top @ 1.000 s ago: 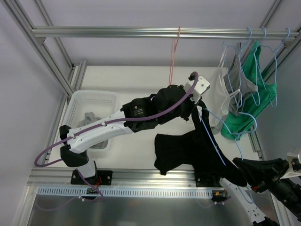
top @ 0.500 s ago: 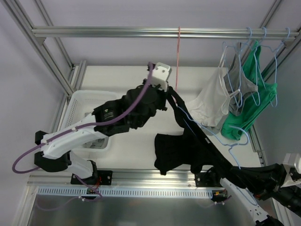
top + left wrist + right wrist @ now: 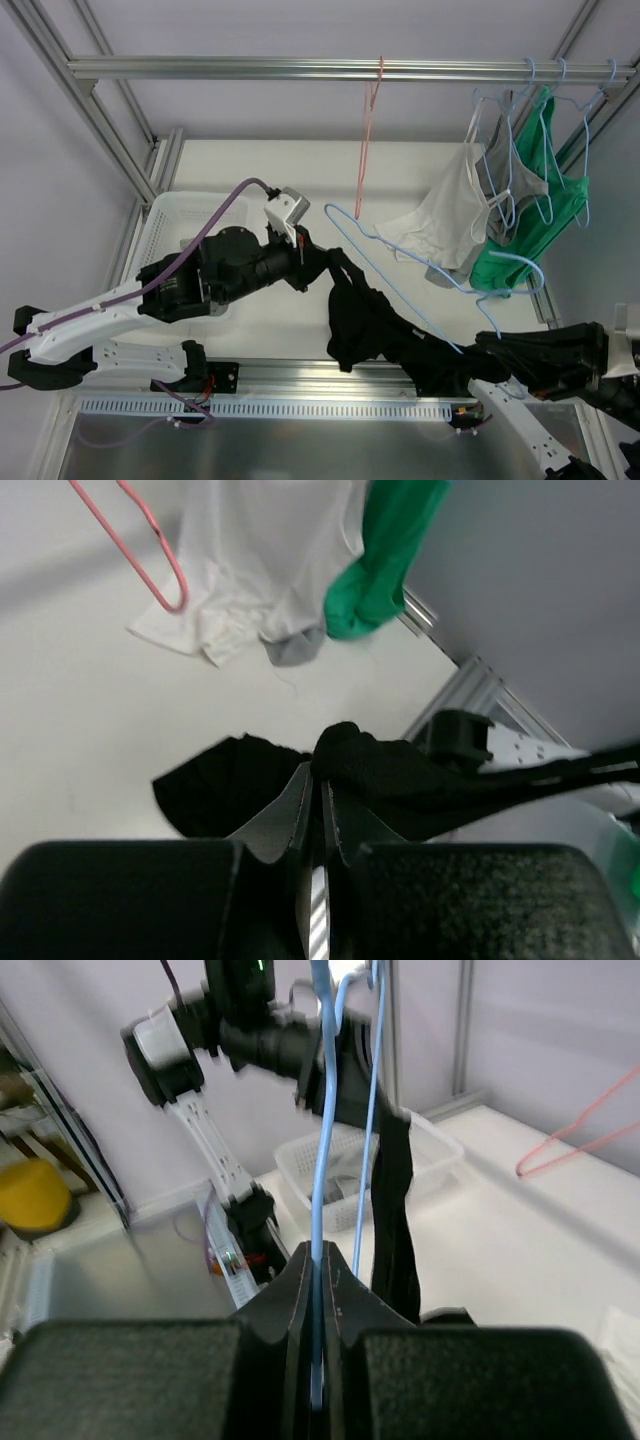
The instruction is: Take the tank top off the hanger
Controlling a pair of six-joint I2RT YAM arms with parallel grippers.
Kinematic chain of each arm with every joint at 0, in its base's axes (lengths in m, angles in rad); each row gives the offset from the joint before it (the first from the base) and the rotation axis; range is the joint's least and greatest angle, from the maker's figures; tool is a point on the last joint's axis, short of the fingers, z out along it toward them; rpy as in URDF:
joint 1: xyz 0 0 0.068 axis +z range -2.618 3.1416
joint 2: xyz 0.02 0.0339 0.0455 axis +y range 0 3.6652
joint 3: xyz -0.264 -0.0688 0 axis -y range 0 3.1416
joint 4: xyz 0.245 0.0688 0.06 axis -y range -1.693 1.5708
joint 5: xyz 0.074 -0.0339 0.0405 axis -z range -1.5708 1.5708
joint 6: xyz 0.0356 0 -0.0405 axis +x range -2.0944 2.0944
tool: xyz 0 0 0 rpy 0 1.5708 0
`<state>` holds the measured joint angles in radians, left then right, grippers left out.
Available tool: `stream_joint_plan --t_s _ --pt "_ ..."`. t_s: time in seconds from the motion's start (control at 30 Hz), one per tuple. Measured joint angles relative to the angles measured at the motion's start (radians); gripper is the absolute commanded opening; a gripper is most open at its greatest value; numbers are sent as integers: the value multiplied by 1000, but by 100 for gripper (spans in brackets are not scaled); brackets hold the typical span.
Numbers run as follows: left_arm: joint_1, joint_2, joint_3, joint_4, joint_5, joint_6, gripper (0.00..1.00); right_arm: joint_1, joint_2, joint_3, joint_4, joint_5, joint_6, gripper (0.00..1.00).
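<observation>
Above the near edge of the worktop [image 3: 250, 170], the black tank top [image 3: 365, 320] is stretched between the two arms, its bulk sagging toward the surface. The left gripper [image 3: 322, 780] has its jaws pinched on a bunched fold of the black fabric, just beside the white basket [image 3: 165, 215]. The right gripper [image 3: 320, 1260] has its jaws clamped on the blue wire of the hanger [image 3: 326, 1120], which slants up and away across the middle of the worktop.

Assessment: the garment is light, limp and stretchy. It will drape and follow any pull rather than hold a shape, and a strap could snag on the wire. In the right wrist view a black strap hangs close against the blue wire; whether it is looped over the hanger cannot be told.

The hanger is thin and springy and is likely to flex under load. The soundest hold on the garment is a gathered strap or shoulder seam, as the left jaws have it now.
</observation>
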<state>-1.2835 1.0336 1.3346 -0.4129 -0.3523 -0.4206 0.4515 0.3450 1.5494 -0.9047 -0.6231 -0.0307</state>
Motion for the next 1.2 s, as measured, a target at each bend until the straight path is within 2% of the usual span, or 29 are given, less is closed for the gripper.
stream_joint_plan --t_s 0.1,0.23,0.33,0.43,0.53,0.67,0.8,1.0,1.1,1.2 --pt "-10 -31 -107 46 103 -39 0 -2 -24 -139 227 -3 101 0" --pt "-89 -4 -219 203 269 -36 0 -24 -28 -314 511 8 254 0" --pt "-185 77 -270 336 387 4 0 -37 1 -434 742 20 368 0" --pt "-272 191 -267 427 417 47 0 -38 38 -523 915 69 425 0" --pt "-317 270 -268 460 337 46 0 -38 43 -567 983 159 417 0" --pt "-318 286 -315 484 110 2 0 -38 -35 -612 1035 309 336 0" --pt "-312 298 -357 478 -77 -55 0 -43 -144 -675 1072 456 183 0" --pt "-312 380 -367 410 -288 -224 0 -50 -143 -716 1062 631 -79 0" --pt "-312 418 -368 298 -368 -349 0 -50 -87 -673 977 669 -131 0" --pt "-288 415 -372 187 -394 -465 0 -50 55 -462 728 667 -137 0"
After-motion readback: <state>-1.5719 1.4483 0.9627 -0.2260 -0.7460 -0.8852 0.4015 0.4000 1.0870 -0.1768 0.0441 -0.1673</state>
